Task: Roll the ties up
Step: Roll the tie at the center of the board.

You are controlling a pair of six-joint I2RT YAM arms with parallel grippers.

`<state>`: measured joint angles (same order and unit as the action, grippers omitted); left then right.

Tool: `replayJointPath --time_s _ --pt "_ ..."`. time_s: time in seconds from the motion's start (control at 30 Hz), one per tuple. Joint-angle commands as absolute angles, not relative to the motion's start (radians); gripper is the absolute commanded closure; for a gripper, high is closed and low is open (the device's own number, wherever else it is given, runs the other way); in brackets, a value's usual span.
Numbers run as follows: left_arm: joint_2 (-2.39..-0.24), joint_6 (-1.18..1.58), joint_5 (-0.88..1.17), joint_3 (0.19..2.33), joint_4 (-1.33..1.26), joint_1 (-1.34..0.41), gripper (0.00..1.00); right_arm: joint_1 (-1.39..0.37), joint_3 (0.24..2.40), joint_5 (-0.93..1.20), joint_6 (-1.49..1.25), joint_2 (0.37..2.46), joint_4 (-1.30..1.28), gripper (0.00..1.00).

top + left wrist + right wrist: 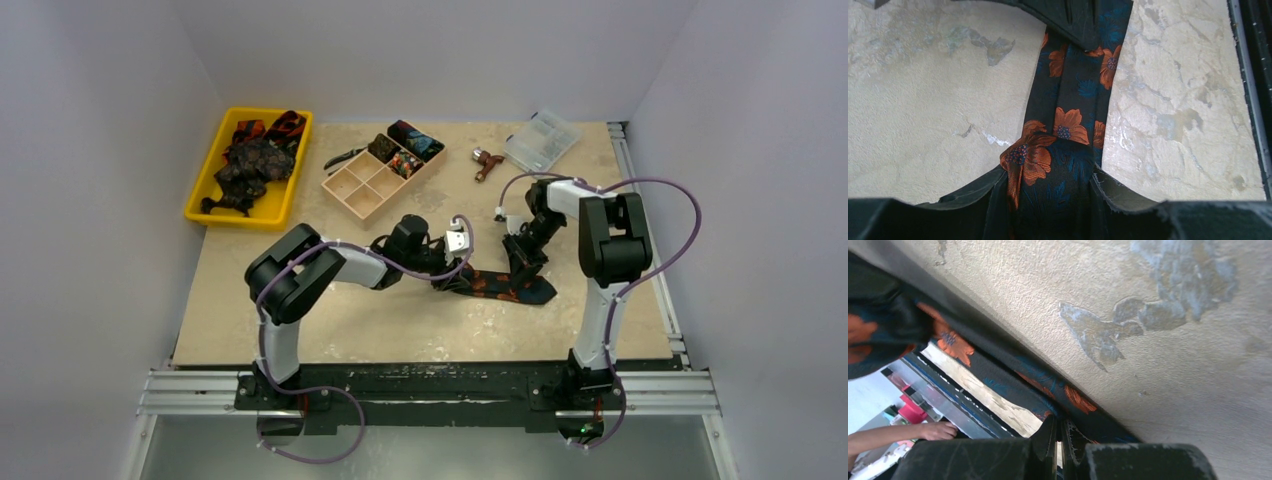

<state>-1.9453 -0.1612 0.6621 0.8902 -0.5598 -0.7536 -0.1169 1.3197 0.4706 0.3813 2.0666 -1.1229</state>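
Note:
A black tie (505, 287) with orange flowers and blue leaves lies across the middle of the table. Its left end is rolled up, and my left gripper (443, 268) is shut round that roll (1055, 192), one finger on each side. The flat length (1073, 95) runs away from the roll towards my right gripper (520, 262). That gripper (1060, 432) is shut, its tips pinching the tie's fabric (1075, 400) against the table. More ties (250, 165) lie heaped in a yellow bin, and rolled ties (412, 140) sit in a tan divided tray.
The yellow bin (200, 200) stands at the back left and the tan tray (362, 190) beside it. Pliers (345, 157), a red-brown tool (487, 162) and a clear plastic box (542, 140) lie along the back. A person's hand (938, 430) shows beyond the table rail.

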Motion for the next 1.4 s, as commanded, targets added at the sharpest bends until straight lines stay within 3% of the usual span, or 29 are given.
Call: replayJointPath --time_s 0.0,0.3,0.53,0.7,1.27,1.3,1.37 --pt "-1.853 -0.122 0.737 0.937 -0.611 -0.735 1.0 -0.112 1.307 0.247 0.383 2.137 -0.946 1.0" --pt "-1.802 -0.335 0.855 0.901 -0.492 -0.736 1.0 -0.111 1.306 0.227 0.375 2.163 -0.929 1.0" --pt "-1.856 -0.523 0.653 0.892 -0.207 -0.749 0.99 -0.11 1.338 0.23 0.377 2.183 -0.938 1.0" --pt "-1.913 -0.587 0.531 0.91 -0.142 -0.785 0.99 -0.11 1.395 0.224 0.384 2.227 -0.941 1.0" --pt "-1.977 -0.412 0.393 1.022 -0.032 -0.779 0.97 -0.109 1.658 0.174 0.435 2.334 -1.007 1.0" --pt "-1.975 -0.414 0.39 1.022 -0.025 -0.785 0.97 -0.109 1.663 0.18 0.44 2.318 -1.015 0.99" --pt "-1.974 -0.415 0.378 1.022 -0.007 -0.794 0.96 -0.107 1.655 0.218 0.451 2.269 -1.023 0.84"
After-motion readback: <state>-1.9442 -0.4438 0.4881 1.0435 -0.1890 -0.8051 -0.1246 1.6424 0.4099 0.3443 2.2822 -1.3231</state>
